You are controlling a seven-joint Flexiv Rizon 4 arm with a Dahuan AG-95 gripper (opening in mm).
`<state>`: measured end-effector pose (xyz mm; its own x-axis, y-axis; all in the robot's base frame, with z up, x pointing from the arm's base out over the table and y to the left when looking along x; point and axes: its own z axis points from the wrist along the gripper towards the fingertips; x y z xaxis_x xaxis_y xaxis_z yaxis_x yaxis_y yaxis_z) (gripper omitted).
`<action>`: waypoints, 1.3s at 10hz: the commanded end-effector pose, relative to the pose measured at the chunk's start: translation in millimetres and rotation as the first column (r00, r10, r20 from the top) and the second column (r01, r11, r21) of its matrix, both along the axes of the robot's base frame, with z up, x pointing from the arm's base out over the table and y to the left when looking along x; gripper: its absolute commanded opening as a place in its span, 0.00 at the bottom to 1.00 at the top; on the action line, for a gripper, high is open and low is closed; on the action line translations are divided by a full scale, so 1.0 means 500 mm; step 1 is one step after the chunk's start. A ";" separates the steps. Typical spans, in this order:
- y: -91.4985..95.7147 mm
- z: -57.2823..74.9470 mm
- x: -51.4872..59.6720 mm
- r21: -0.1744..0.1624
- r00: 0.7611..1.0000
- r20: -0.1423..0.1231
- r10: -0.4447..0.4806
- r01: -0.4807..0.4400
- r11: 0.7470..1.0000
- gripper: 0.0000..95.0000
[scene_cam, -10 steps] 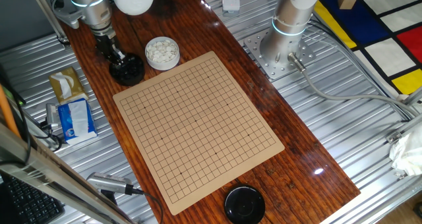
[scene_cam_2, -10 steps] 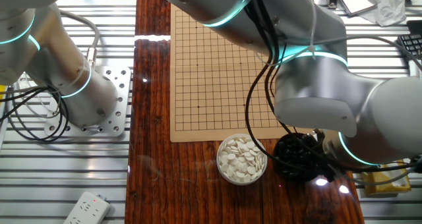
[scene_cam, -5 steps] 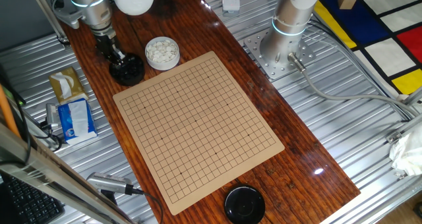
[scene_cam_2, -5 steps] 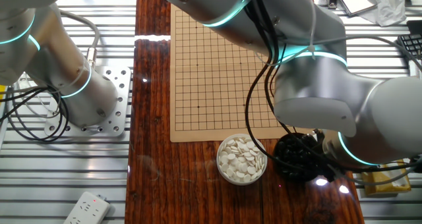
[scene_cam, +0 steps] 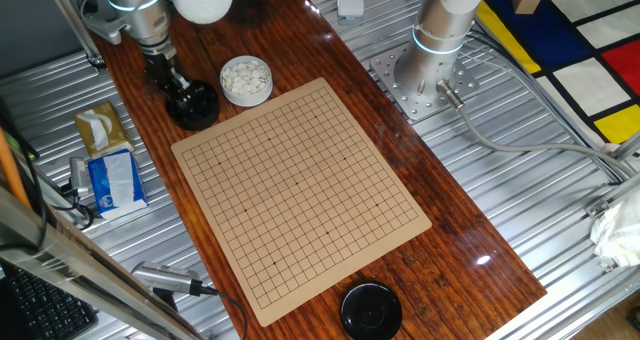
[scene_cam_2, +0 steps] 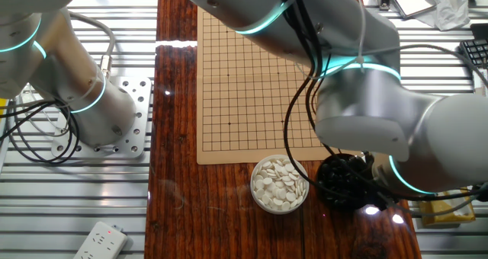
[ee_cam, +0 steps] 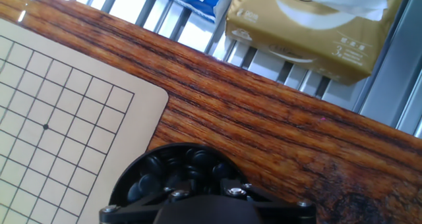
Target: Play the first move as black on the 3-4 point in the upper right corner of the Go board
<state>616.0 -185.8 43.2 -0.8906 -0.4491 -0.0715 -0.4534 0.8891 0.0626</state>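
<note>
The gripper (scene_cam: 178,88) is down inside the bowl of black stones (scene_cam: 192,106) just off the board's corner, beside the bowl of white stones (scene_cam: 245,80); whether its fingers are parted or pinching, I can't tell. The Go board (scene_cam: 300,190) carries no stone, and in the hand view the black stones (ee_cam: 173,173) sit heaped, round, with no long axis to call.
</note>
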 end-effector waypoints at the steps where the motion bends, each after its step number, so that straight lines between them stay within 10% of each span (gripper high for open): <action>1: 0.000 0.001 -0.001 -0.001 1.000 0.000 0.001 -0.001 1.000 0.20; 3: 0.000 0.001 -0.001 -0.001 1.000 0.000 -0.002 0.002 1.000 0.20; 4: 0.000 0.000 -0.001 -0.002 1.000 0.000 -0.004 0.004 1.000 0.00; 13: -0.001 0.023 -0.007 -0.011 1.000 -0.011 -0.019 0.019 1.000 0.00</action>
